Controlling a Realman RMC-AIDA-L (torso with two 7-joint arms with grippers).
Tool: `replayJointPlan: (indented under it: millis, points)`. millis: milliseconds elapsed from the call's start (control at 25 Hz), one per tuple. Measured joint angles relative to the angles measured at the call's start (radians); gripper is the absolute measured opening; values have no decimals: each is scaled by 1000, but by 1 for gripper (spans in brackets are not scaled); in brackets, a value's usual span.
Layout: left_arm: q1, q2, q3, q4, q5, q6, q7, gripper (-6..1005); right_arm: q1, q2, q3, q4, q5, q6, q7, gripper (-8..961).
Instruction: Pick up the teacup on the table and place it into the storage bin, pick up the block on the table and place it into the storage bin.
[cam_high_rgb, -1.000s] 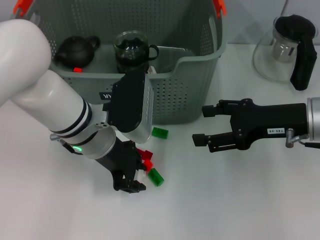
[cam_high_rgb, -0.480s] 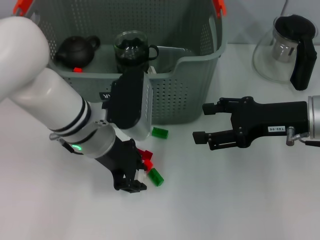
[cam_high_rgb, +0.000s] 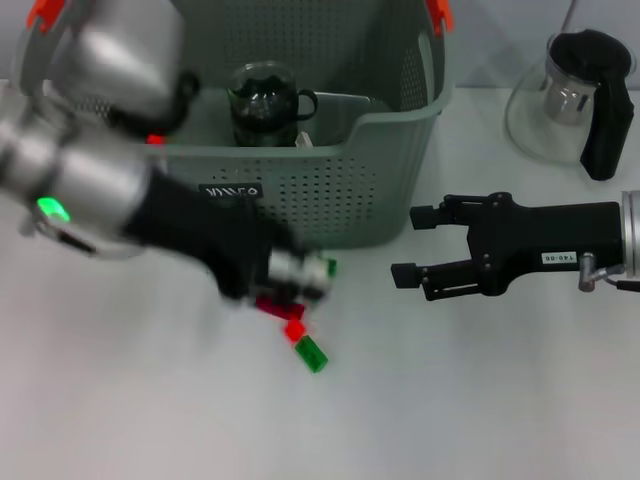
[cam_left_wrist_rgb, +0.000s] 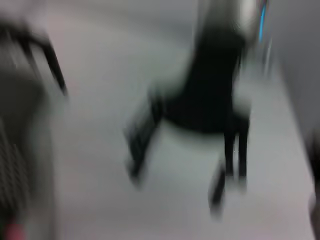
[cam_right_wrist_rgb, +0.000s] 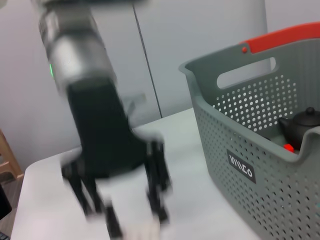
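The grey storage bin stands at the back left, and its label side shows in the right wrist view. A dark glass teacup sits inside it. Small blocks lie on the table in front of the bin: two red blocks, a green block and another green one. My left gripper is a blur of motion just above them, near the bin's front wall. Right of the blocks my right gripper hovers open and empty.
A black teapot is in the bin. A glass pitcher with a black handle stands at the back right. Bare white table stretches along the front and between the blocks and my right gripper.
My left arm has swung fast: its wrist turned and the gripper went from the near-left side of the blocks up toward the bin's front. The right gripper has hardly moved.
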Motion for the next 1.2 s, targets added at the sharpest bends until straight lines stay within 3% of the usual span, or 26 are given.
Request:
replayJointPlan:
  millis: [120, 240, 480, 600, 1000, 1200]
  points:
    - [-29, 19, -154, 13, -120, 37, -47, 466, -5, -4, 0, 0, -1, -2, -1, 911]
    - [-60, 50, -234, 10, -227, -68, -128, 475, -7, -8, 0, 0, -4, -7, -2, 911]
    - [-128, 110, -212, -76, -230, -401, -219, 493, -7, -10, -1, 0, -8, -24, -3, 911]
    - [-151, 130, -177, -133, -216, -497, -239, 503, -8, -11, -1, 0, -10, -29, -3, 911]
    - [-165, 126, -94, -152, -181, -658, -278, 533, -9, -10, -2, 12, -12, -30, -11, 913]
    - [-153, 125, -88, -76, -177, -622, -301, 643, -9, -10, -2, 15, -12, -30, -15, 912]
